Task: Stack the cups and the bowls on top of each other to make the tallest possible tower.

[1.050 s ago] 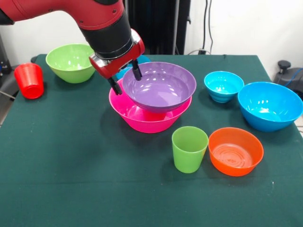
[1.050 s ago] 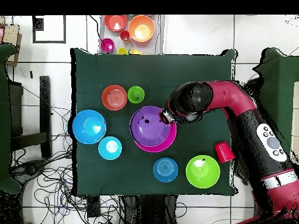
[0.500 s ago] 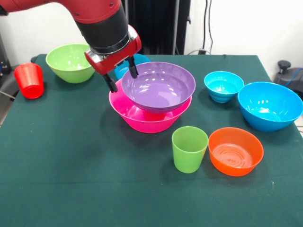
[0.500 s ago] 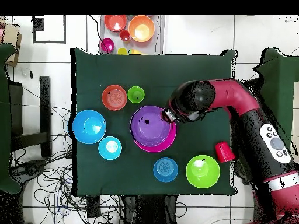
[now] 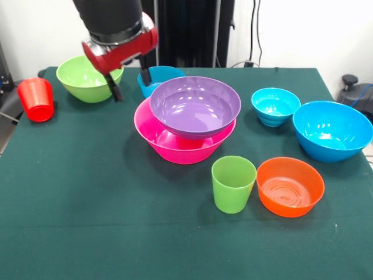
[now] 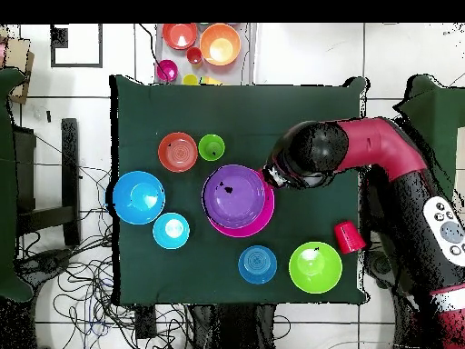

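The tower is a purple bowl (image 5: pixel 195 108) (image 6: pixel 233 195) resting high inside the wide hot pink bowl (image 5: pixel 175 149) (image 6: pixel 264 218) at mid-table. My gripper (image 5: pixel 130 87) (image 6: pixel 272 175) hangs open and empty above the table, beside the purple bowl's rim and clear of it. Loose on the cloth are a lime green cup (image 5: pixel 233 184), an orange bowl (image 5: pixel 289 186), a large blue bowl (image 5: pixel 332 131), two small cyan bowls (image 5: pixel 275 106) (image 5: pixel 163 74), a lime green bowl (image 5: pixel 81 76) and a red-orange cup (image 5: pixel 36 99).
The green cup (image 6: pixel 212 147) and orange bowl (image 6: pixel 178 152) stand close together near the tower. The red-orange cup (image 6: pixel 348 236) sits close to the table's edge. Off the table, a tray (image 6: pixel 245 54) holds more bowls.
My gripper has lifted off the purple bowl's rim and drawn away from it, toward the lime green bowl. The purple bowl stays in the pink bowl.
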Robot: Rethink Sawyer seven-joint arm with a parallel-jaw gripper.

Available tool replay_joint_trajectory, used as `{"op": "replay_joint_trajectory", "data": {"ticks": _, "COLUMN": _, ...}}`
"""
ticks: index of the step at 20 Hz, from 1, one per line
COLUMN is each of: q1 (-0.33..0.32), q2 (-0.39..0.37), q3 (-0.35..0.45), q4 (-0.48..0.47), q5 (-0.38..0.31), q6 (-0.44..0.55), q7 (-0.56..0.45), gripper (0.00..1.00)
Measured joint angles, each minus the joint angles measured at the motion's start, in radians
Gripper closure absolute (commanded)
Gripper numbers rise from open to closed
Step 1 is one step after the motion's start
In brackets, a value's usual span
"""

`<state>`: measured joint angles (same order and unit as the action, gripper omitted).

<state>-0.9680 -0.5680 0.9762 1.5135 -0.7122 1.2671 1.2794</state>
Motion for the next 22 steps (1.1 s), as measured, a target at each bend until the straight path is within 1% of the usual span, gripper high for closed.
{"op": "replay_joint_trajectory", "data": {"ticks": 3, "q1": -0.012, "q2": -0.033, "q3": 0.0, "q4": 0.01, "q5": -0.013, "q6": -0.003, "q7": 0.0, "gripper": 0.0}}
{"op": "replay_joint_trajectory", "data": {"ticks": 9, "q1": -0.036, "q2": -0.074, "q3": 0.0, "q4": 0.056, "q5": -0.019, "q6": -0.05, "q7": 0.0, "gripper": 0.0}}
{"op": "replay_joint_trajectory", "data": {"ticks": 12, "q1": -0.041, "q2": -0.085, "q3": 0.0, "q4": 0.08, "q5": -0.02, "q6": -0.072, "q7": 0.0, "gripper": 0.0}}
{"op": "replay_joint_trajectory", "data": {"ticks": 16, "q1": -0.049, "q2": -0.102, "q3": 0.0, "q4": 0.138, "q5": -0.022, "q6": -0.13, "q7": 0.0, "gripper": 0.0}}
{"op": "replay_joint_trajectory", "data": {"ticks": 22, "q1": -0.052, "q2": -0.106, "q3": 0.001, "q4": 0.192, "q5": -0.022, "q6": -0.166, "q7": 0.0, "gripper": 0.0}}
